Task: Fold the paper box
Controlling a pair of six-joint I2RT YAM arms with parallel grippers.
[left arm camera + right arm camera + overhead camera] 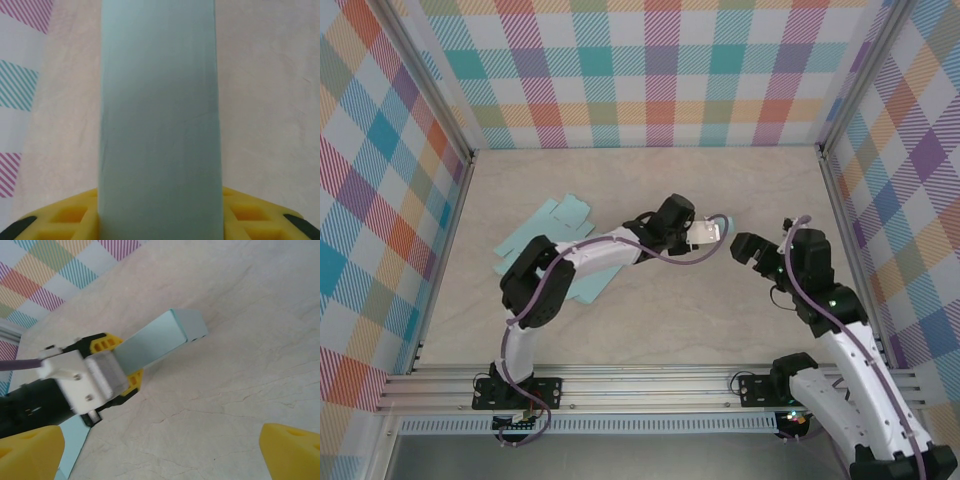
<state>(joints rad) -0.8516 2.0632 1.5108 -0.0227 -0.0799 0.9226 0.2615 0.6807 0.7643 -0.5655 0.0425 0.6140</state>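
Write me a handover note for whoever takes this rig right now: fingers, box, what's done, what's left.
Left gripper: fingers shut on the box, a long pale teal sleeve held out over the middle of the table. I cannot tell if its far end touches the surface.
Right gripper: open, empty, just right of the box's far end.
Flat sheets: on the table's left side, partly under the left arm.
Done: box formed; its far end looks closed.
Left: probably check the end hidden between the fingers, then set the box down.
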